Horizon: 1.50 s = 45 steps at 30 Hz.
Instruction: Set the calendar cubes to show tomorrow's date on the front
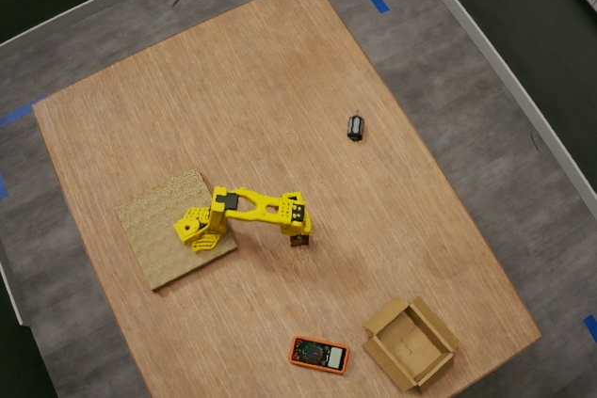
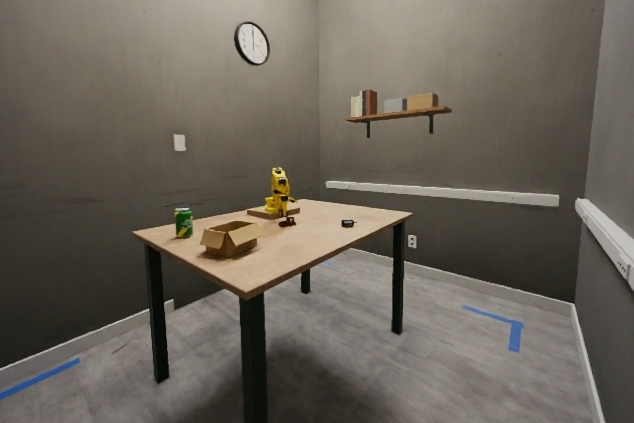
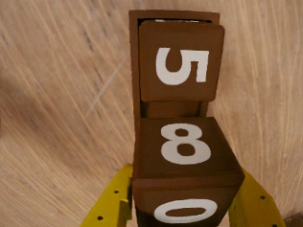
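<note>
While one cube [image 3: 187,167], showing an 8 and a 0, sits between the fingers of the gripper [image 3: 184,210] [image 1: 299,239] [image 2: 284,215] at the bottom of the wrist view, the other cube [image 3: 181,63], showing a 5 turned sideways, lies beyond them near the top; the fingers are closed on the nearer cube; two cubes, one tray [image 3: 135,61] and one cardboard box [image 1: 450,338] [image 2: 217,249] are visible; the tray, upper middle of that view, contains the 5 cube; the box, lower right from above, holds nothing visible.
</note>
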Each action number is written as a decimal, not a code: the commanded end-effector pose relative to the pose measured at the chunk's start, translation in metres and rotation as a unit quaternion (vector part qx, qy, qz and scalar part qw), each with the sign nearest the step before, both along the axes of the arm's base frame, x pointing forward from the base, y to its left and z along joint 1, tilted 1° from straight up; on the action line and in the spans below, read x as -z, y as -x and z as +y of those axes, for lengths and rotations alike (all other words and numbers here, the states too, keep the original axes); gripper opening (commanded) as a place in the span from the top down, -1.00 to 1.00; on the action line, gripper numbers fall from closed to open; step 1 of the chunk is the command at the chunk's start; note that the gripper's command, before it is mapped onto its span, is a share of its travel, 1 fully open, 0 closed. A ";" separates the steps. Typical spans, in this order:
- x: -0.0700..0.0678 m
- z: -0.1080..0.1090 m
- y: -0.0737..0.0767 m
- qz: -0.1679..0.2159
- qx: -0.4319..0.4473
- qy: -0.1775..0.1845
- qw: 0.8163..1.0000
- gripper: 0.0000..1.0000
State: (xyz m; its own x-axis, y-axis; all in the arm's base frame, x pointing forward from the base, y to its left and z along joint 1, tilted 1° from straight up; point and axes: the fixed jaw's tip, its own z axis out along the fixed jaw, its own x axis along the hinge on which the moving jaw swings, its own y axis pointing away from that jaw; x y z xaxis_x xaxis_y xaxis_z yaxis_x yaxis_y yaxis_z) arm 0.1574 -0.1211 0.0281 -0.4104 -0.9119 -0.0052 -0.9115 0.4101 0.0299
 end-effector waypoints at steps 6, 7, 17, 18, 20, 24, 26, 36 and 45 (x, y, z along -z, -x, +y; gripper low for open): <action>0.001 -0.002 0.000 0.003 -0.001 -0.003 1.000 1.00; 0.001 -0.002 0.000 0.003 -0.001 -0.003 1.000 1.00; 0.001 -0.002 0.000 0.003 -0.001 -0.003 1.000 1.00; 0.001 -0.002 0.000 0.003 -0.001 -0.003 1.000 1.00; 0.001 -0.002 0.000 0.003 -0.001 -0.003 1.000 1.00; 0.001 -0.002 0.000 0.003 -0.001 -0.003 1.000 1.00; 0.002 -0.002 0.000 0.003 -0.001 -0.003 1.000 1.00; 0.007 -0.002 0.001 0.003 0.000 -0.003 1.000 1.00; 0.009 -0.002 0.001 0.003 0.000 -0.003 1.000 1.00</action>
State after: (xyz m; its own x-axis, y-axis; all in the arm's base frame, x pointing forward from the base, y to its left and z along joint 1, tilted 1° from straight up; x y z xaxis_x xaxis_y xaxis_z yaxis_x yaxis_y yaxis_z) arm 0.1608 -0.1236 0.0252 -0.4104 -0.9119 -0.0013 -0.9119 0.4103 0.0126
